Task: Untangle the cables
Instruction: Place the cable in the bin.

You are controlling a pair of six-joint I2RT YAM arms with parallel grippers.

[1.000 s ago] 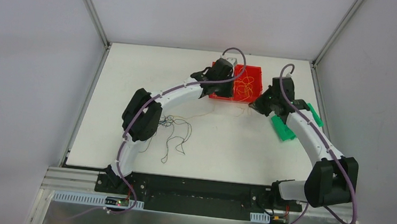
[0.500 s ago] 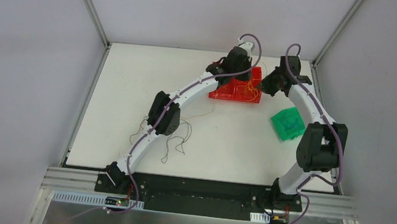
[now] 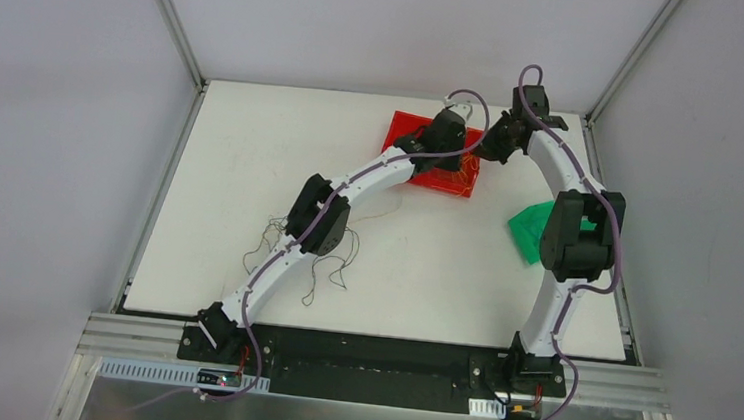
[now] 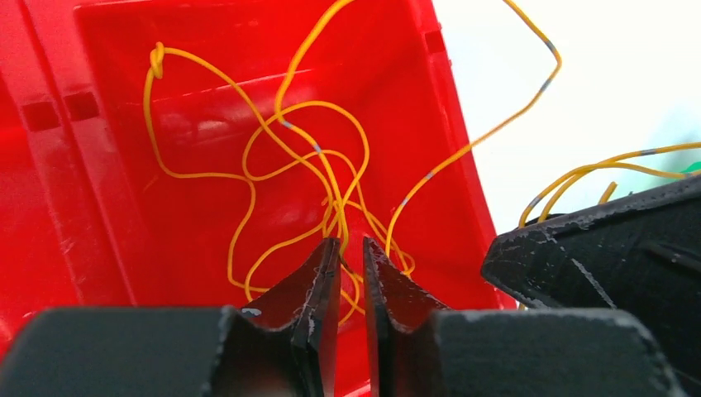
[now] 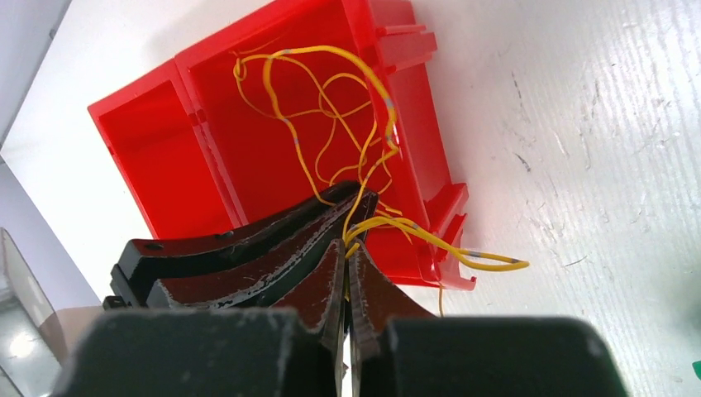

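Yellow cables [image 5: 417, 234], clamped in the right fingers [image 5: 335, 265], trail into the bin [image 5: 140, 157] just ahead of the barely parted left fingers [image 4: 329, 263].

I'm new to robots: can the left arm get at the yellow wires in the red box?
Probably yes: the left gripper sits at the red box, slightly open, yellow wires just ahead, nothing between.

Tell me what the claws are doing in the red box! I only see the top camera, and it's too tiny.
Observer: The right claw is shut on a yellow wire.
Operator: Where does that wire go?
Observer: It hangs out over the wall of the red box.
Operator: And the left claw?
Observer: The left claw is open just a crack, its tips at the loopy yellow wires inside the box.
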